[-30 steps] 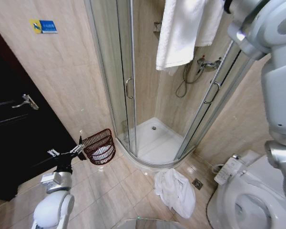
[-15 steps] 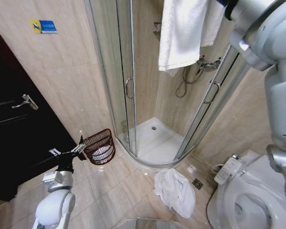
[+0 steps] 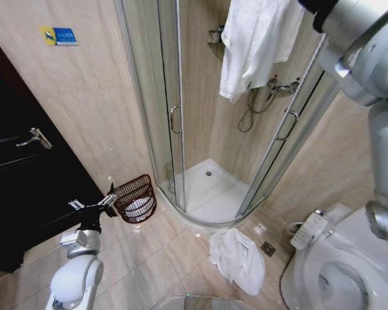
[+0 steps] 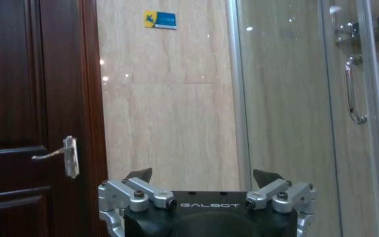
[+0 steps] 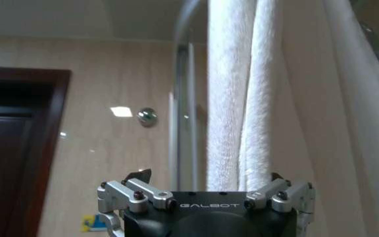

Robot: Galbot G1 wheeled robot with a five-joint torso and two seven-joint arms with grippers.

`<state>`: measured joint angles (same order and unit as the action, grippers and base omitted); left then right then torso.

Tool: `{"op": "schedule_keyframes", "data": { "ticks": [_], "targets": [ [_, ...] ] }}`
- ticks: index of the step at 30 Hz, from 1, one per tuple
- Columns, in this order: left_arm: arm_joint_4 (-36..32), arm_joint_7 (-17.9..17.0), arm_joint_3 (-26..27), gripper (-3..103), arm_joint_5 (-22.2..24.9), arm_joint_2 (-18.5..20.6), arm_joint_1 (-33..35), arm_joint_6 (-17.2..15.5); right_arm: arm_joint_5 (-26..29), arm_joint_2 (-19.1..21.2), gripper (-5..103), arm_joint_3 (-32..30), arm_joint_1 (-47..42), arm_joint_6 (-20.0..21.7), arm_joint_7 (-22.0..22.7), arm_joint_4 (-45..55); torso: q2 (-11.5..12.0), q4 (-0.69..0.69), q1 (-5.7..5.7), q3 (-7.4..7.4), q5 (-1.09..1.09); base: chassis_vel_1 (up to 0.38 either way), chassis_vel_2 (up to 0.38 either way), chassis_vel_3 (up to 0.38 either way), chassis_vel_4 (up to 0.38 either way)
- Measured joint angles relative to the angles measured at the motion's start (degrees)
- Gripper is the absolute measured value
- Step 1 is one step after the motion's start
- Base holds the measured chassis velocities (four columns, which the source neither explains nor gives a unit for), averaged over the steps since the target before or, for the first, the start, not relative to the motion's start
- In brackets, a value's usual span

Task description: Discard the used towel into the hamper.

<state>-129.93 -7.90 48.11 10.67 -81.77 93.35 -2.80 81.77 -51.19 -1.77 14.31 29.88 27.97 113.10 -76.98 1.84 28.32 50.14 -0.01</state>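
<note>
From the head view, the hamper (image 3: 135,198) stands on the tiled floor between the dark door (image 3: 26,174) and the shower enclosure (image 3: 181,129), with bare tiles in front. The left gripper (image 3: 90,205) hovers just beside the hamper's rim. A white towel (image 3: 255,42) hangs high by the raised right arm; another towel (image 3: 238,257) lies crumpled near the toilet (image 3: 339,271).

The left wrist view shows the left gripper (image 4: 203,177) spread wide, empty, facing wall and door.

The right wrist view shows the right gripper (image 5: 206,177) with fingers wide around the hanging towel (image 5: 239,94); contact cannot be told.
</note>
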Motion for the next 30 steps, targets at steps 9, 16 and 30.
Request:
{"op": "schedule_keyframes", "data": {
  "ticks": [9, 16, 30],
  "targets": [
    [-0.1, -0.3, 0.1, 100, 0.1, 0.1, -0.2, 0.1, -13.7, -2.9, 100, 2.6, 1.0, 1.6, 0.8, -9.2, 0.0, -0.01, 0.01, 0.00, 0.01, 0.000, 0.000, 0.000, 0.000],
    [0.4, -0.3, 0.0, 100, 0.1, -0.2, -0.1, 0.5, -15.4, -5.9, 100, 4.1, 3.2, 1.6, 0.6, -13.2, 0.0, -0.01, 0.00, 0.00, 0.00, 0.000, 0.000, 0.000, 0.000],
    [0.5, -1.0, 0.2, 100, 1.1, -0.2, -0.4, 0.5, -17.5, -8.3, 73, 5.0, 5.5, -0.5, -0.5, -18.7, 0.0, -0.01, 0.00, 0.00, 0.01, 0.000, 0.000, 0.000, 0.000]
  ]
}}
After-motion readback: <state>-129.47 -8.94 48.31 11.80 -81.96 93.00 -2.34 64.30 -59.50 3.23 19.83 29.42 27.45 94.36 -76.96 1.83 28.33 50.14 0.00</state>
